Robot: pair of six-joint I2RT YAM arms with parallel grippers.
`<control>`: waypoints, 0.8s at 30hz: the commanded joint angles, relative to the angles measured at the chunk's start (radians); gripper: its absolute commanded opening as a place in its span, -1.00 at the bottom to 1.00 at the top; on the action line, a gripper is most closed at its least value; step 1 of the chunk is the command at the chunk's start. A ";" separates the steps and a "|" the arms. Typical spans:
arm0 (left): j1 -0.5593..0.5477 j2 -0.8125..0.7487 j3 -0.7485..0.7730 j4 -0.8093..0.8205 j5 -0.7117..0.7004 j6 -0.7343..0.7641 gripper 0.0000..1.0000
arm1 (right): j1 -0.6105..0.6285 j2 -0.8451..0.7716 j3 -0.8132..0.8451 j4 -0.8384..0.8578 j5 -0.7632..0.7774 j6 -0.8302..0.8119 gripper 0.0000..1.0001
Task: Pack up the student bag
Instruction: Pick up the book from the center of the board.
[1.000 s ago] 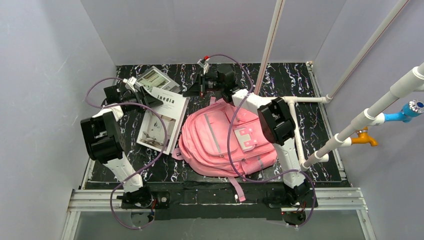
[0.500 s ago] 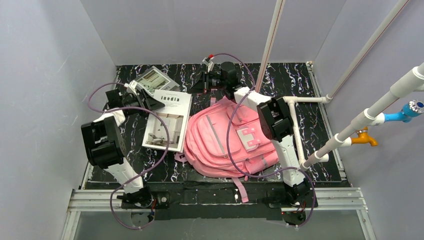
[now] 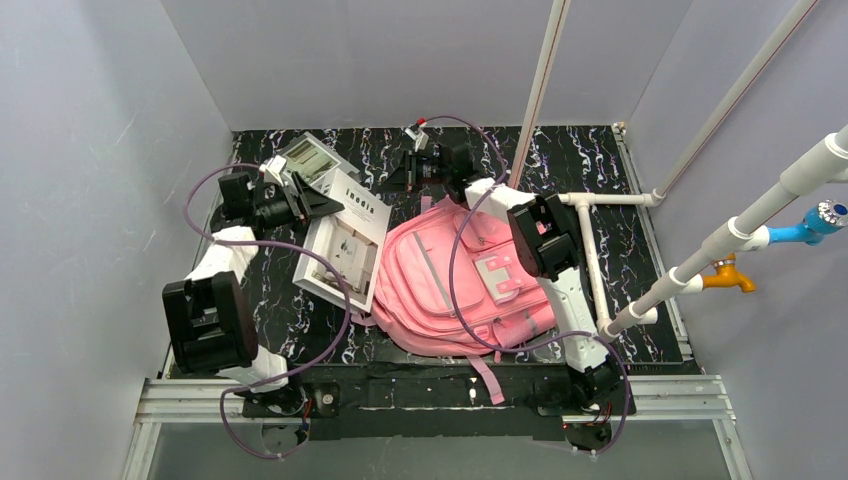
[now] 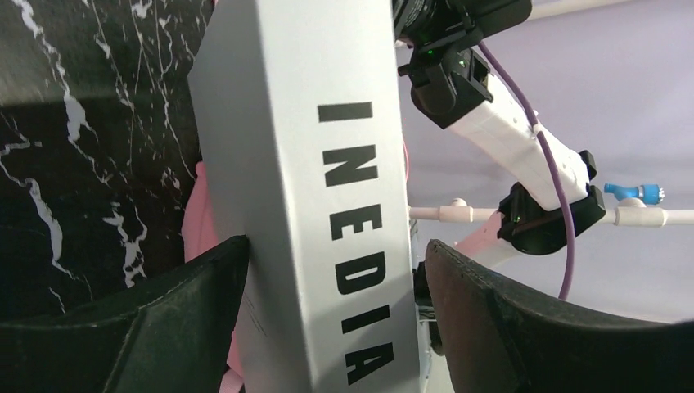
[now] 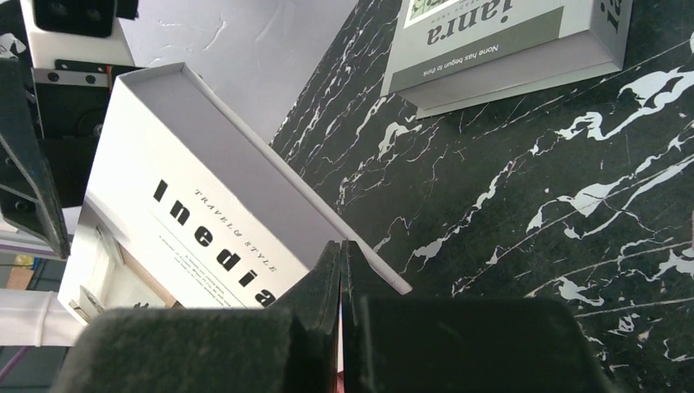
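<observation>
Left gripper, jaws wide across the spine and closing on it, has tipped the book from flat up onto its edge, beside the pink bag lying mid-table. Right gripper sits pressed shut just beyond the bag's top. You have the book raised for packing, but no opening shows in the bag.

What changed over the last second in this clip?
The left gripper moved right, its jaws narrowing around the spine of the Inedia book. The book swung round and now sits tilted, one side raised, beside the student bag. The left elbow dropped toward the base. The right gripper stayed shut by the bag's top, and the second book stayed put.
</observation>
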 commanded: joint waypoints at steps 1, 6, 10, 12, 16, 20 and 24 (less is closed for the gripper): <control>-0.009 -0.075 -0.037 -0.042 -0.007 -0.027 0.52 | 0.003 -0.022 0.040 0.025 0.006 -0.016 -0.97; -0.036 -0.090 -0.034 -0.164 -0.104 0.086 0.47 | 0.005 -0.066 0.007 -0.016 0.030 -0.032 -0.86; -0.079 -0.092 -0.017 -0.231 -0.179 0.170 0.35 | 0.005 -0.131 -0.002 -0.201 0.106 -0.154 -0.37; -0.091 -0.086 -0.002 -0.259 -0.191 0.197 0.10 | 0.005 -0.172 -0.012 -0.307 0.171 -0.233 -0.06; -0.093 -0.111 0.027 -0.305 -0.226 0.205 -0.42 | 0.006 -0.257 -0.022 -0.560 0.310 -0.415 0.59; -0.092 -0.207 0.084 -0.404 -0.255 0.239 -0.64 | 0.007 -0.345 0.004 -0.744 0.398 -0.500 0.97; -0.094 -0.316 0.186 -0.519 -0.341 0.299 -0.70 | 0.024 -0.415 0.052 -0.888 0.466 -0.552 0.97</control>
